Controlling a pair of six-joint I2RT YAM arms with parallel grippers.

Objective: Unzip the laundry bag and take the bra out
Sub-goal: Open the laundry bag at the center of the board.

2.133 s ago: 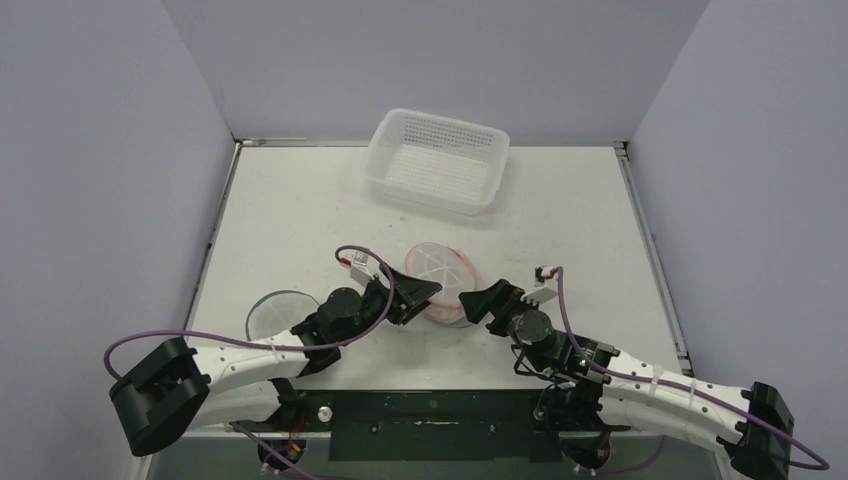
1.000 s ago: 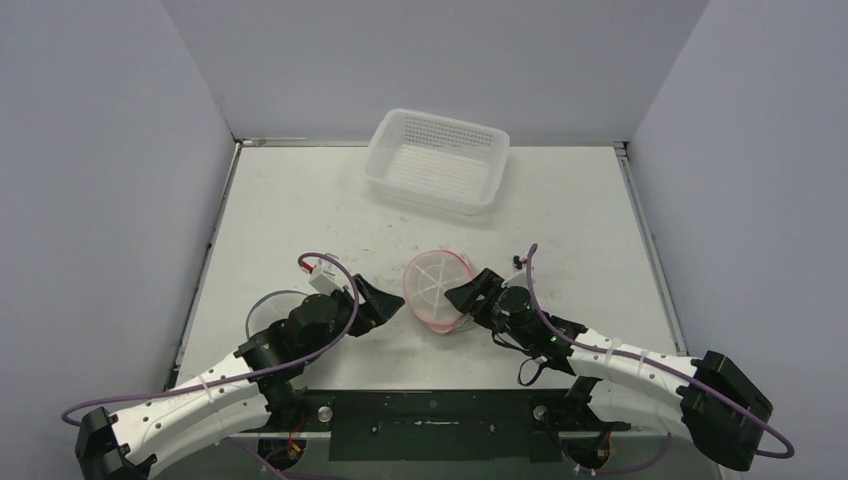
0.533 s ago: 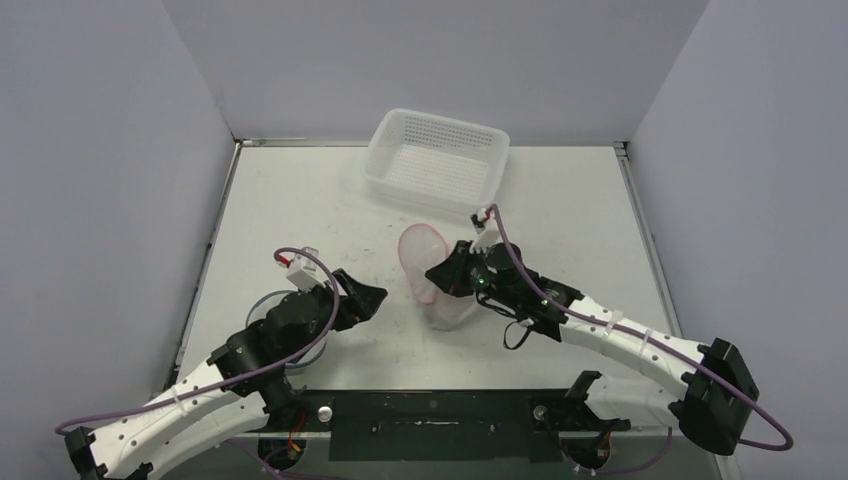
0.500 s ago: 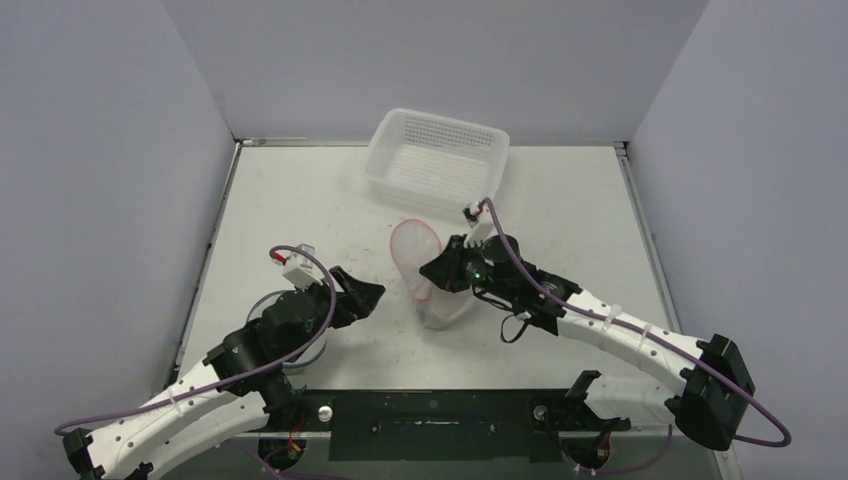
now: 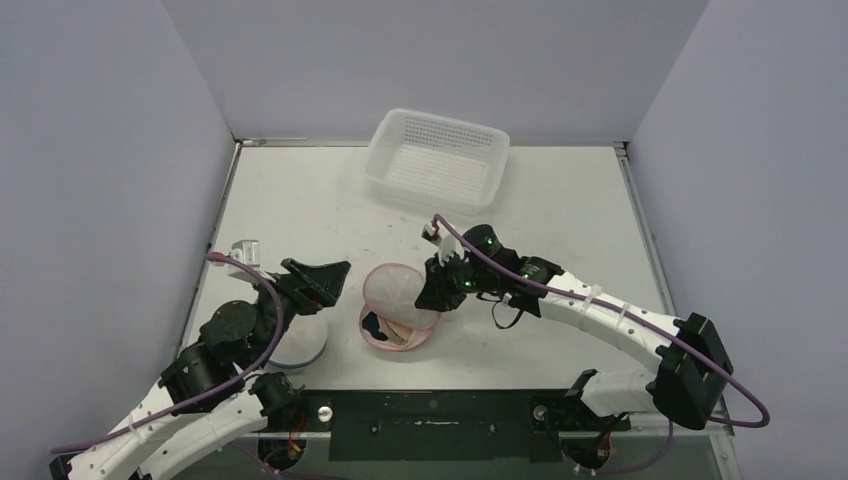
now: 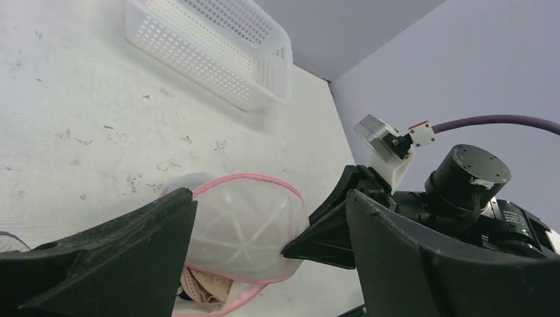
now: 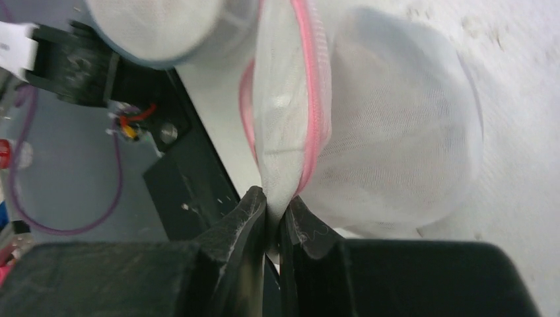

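Mesh laundry bag (image 5: 392, 292), pink-edged, partly open on surface (image 5: 300, 200); bra (image 5: 388, 328) showing inside. Right tool (image 7: 272, 206) pinching bag's edge. Left tool (image 5: 330, 283) spread, just beside bag.

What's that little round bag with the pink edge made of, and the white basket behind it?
The laundry bag looks like fine white mesh fabric, soft and matte: the weave shows and it is half see-through. Its pink zipper is probably synthetic tape. The basket looks like rigid, smooth white plastic, moulded with rows of holes.

left end effector (image 5: 335, 287) spread wide; right end effector (image 7: 276, 203) clamped
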